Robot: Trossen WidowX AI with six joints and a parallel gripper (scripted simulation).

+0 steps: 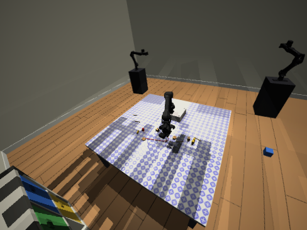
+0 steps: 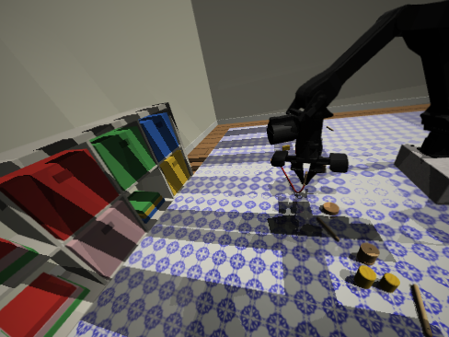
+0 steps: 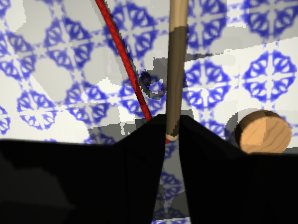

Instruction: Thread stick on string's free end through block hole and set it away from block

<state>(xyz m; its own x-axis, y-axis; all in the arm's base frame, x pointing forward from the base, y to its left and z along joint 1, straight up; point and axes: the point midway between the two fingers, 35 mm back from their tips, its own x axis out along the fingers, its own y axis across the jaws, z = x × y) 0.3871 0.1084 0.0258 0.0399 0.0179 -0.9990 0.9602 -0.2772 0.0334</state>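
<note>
My gripper (image 1: 167,137) (image 2: 304,180) (image 3: 172,122) is shut on the thin wooden stick (image 3: 177,65) near its string end, above the table. The stick points away from the fingers in the wrist view. The red string (image 1: 155,139) (image 2: 289,179) (image 3: 122,50) sags from the fingers and runs to the round wooden button (image 1: 143,138). In the exterior view the arm hides the button. A small wooden piece (image 1: 157,129) behind the gripper may be the block; its hole is too small to see, and it is hidden in the exterior view.
A loose wooden disc (image 1: 174,137) (image 2: 330,208) (image 3: 265,134) lies close by. Beyond it are a loose stick (image 2: 328,228), a brown cylinder (image 2: 368,253), two yellow cylinders (image 2: 365,276) (image 2: 390,282) and another stick (image 2: 420,309). Red (image 1: 143,129) and yellow (image 1: 137,132) pieces lie behind the button.
</note>
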